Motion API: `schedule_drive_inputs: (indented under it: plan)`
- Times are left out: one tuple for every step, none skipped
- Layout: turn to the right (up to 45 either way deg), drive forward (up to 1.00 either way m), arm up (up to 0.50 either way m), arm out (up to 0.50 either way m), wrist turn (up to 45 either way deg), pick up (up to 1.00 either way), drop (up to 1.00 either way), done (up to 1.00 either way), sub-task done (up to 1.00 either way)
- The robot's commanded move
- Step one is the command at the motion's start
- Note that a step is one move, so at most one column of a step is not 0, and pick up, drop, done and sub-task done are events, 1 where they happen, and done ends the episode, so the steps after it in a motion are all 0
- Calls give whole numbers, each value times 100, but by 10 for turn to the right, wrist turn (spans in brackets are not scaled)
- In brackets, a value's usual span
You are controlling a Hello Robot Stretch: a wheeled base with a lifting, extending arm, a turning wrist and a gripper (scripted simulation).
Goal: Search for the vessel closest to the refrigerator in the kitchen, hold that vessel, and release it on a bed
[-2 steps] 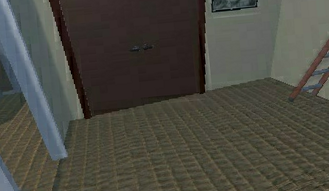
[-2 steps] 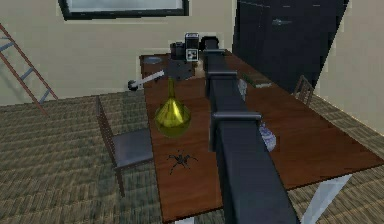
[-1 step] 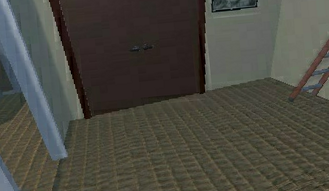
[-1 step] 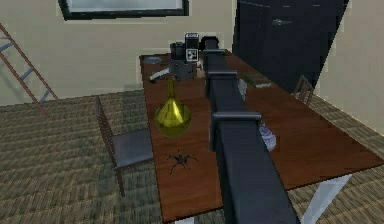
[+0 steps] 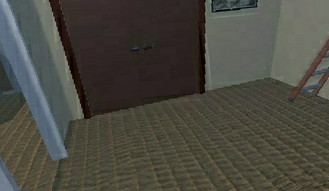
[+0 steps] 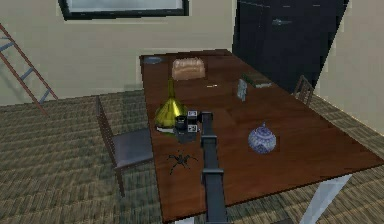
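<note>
Gripper (image 6: 180,160) above the brown table (image 6: 305,150), load impossible to tell. Just beside, yellow flared vessel (image 6: 172,108), upright; dark door (image 6: 290,40) beyond the far end. Likely best: line up on the narrow neck, ease in, avoid tipping.

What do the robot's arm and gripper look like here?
The arm is a dark square bar with two small white squares bearing black marks at its end; the gripper has a dark body and two thin fingers.
</note>
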Motion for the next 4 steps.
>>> schedule_drive_inputs:
  plan:
    - [0,0,0,0,0,100,0,0,0]
    - [0,0,10,0,0,0,0,0,0]
    - [0,0,14,0,0,0,0,0,0]
    - [0,0,0,0,-450,0,0,0,0]
